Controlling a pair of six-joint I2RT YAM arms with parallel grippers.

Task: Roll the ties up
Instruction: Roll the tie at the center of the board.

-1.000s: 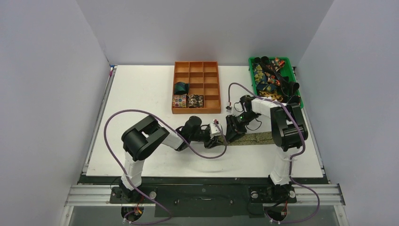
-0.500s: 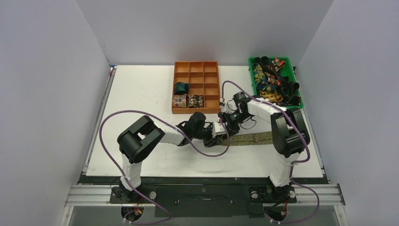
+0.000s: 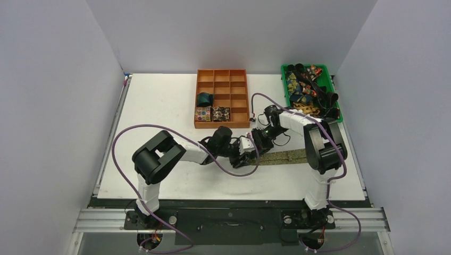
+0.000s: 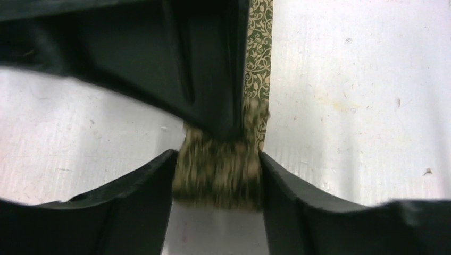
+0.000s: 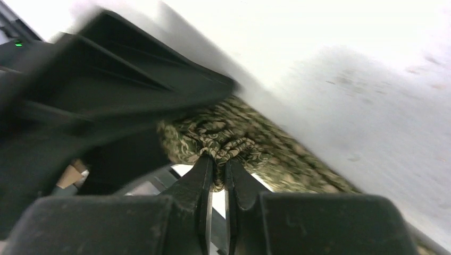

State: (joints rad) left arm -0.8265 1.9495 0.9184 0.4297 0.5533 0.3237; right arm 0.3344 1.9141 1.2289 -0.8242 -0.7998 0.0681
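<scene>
Forming at one end of the olive-gold tie (image 4: 218,178) is a small roll, and it is sitting squarely between the fingers of the left claw (image 4: 217,183). These are pressing on its two sides, probably so that the wound turns are not springing loose. The right claw (image 5: 219,162) is meeting the roll from the opposite side. Its fingers are squeezing together on a bunched fold of the same cloth at the roll's middle, seemingly acting as the core the fabric is winding round.

The rest of the tie is lying flat on the table (image 3: 159,106), trailing away from both claws and passing under the right arm. Most of its length is not yet wound, so the rolling is looking to be at an early stage. The flat run is likely helping the cloth feed in straight.

Beyond the claws, an orange tray (image 3: 222,126) is holding three rolled ties (image 3: 204,99) in its near-left compartments. Off past the right claw, a green bin (image 3: 284,79) is holding a tangle of loose ties (image 3: 306,93) waiting their turn.
</scene>
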